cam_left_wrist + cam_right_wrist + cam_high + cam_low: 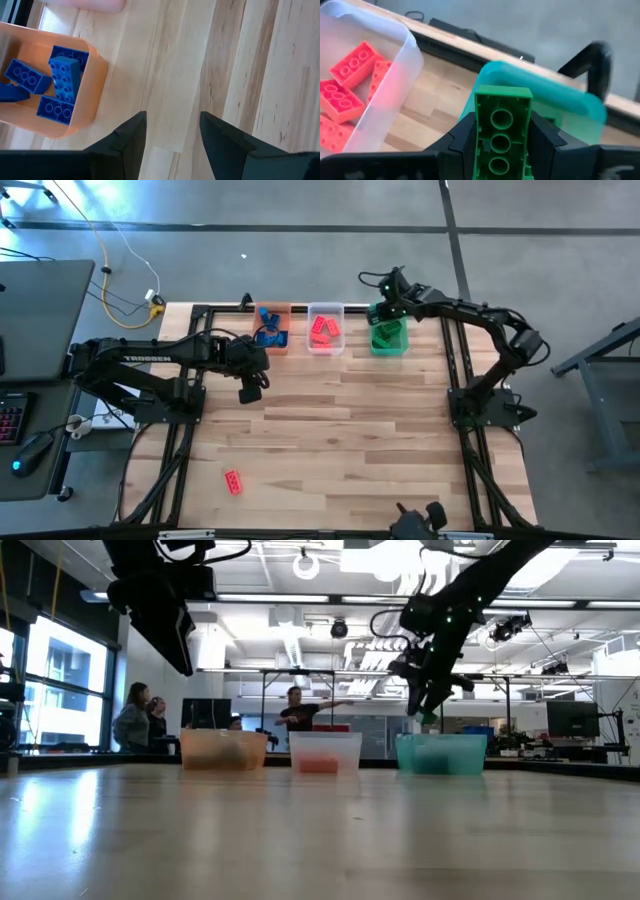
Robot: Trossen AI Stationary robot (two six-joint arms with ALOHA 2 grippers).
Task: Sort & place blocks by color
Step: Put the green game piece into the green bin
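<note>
Judging by the filled bins, sorting is nearly finished: a green studded plastic brick [502, 131] is clamped by the right gripper [501, 145] above the translucent green bin [387, 340], the left gripper [172, 136] hangs released and empty near the orange bin [92, 87], and one red studded brick [233, 481] is left at the table's near left.

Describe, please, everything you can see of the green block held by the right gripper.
The green block is a small plastic brick, seen from its hollow underside, with three round tubes in a row. It is clamped between the right gripper's two dark fingers, which press its long sides. It hangs in the air over the green bin, touching nothing else.
</note>
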